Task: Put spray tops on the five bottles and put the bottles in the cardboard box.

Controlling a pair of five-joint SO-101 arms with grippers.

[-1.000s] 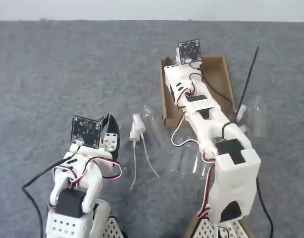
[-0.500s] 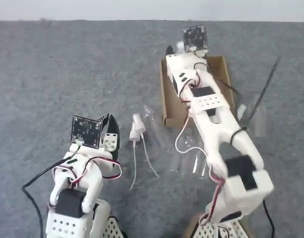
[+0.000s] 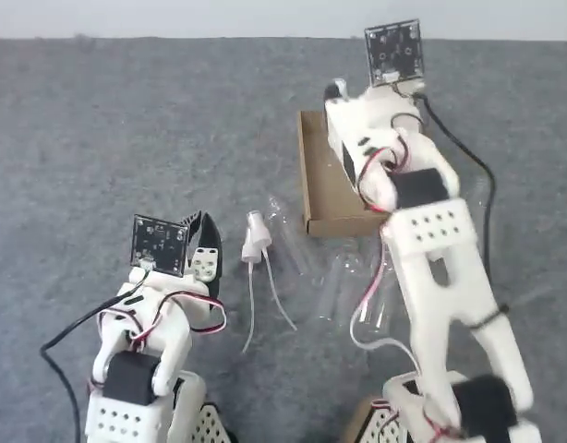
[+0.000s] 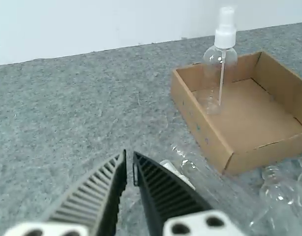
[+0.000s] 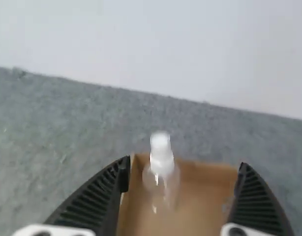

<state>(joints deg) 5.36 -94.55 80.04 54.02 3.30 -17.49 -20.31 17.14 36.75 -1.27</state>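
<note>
**Right claw wide over the box, left claw closed**

My right claw (image 5: 183,169) is spread wide and grips nothing, up over the far end of the box (image 5: 200,196). Between its fingers I see one bottle (image 5: 161,172) standing upright in the box's 11 o'clock corner with its top (image 4: 225,34) on, touching neither finger. My left claw (image 4: 130,157) is pressed almost together on nothing, over the table (image 3: 126,120) at 9 o'clock. The box lies at 2 o'clock from it. At 3 o'clock of that claw a loose top (image 3: 256,238) lies on the table, its tube trailing toward 6 o'clock. Clear uncapped bottles (image 3: 343,291) lie on their sides just off the box's near edge, at 6 o'clock of it.
</note>
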